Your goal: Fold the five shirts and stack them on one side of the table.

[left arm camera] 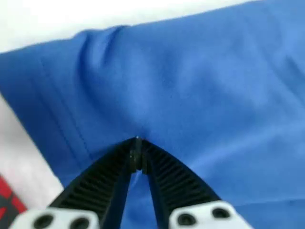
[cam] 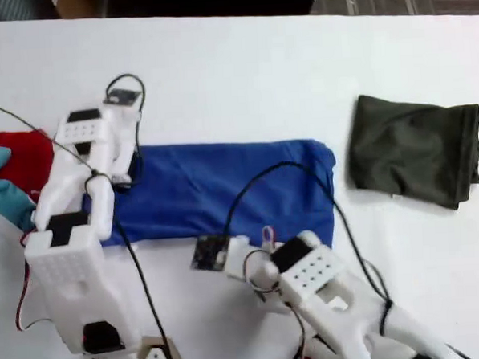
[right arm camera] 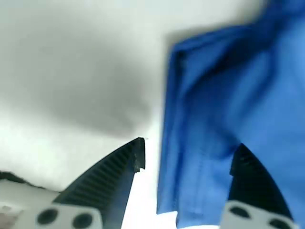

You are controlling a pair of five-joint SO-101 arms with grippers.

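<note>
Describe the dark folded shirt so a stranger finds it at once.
Start at the white table, on the robot's right. Past the long blue shirt lies the dark olive shirt. Only it is dark and folded into a small bundle.

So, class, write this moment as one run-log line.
left gripper: shut on folded blue cloth shirt | right gripper: open, astride that shirt's edge | folded dark green cloth shirt: apart, on white table
</note>
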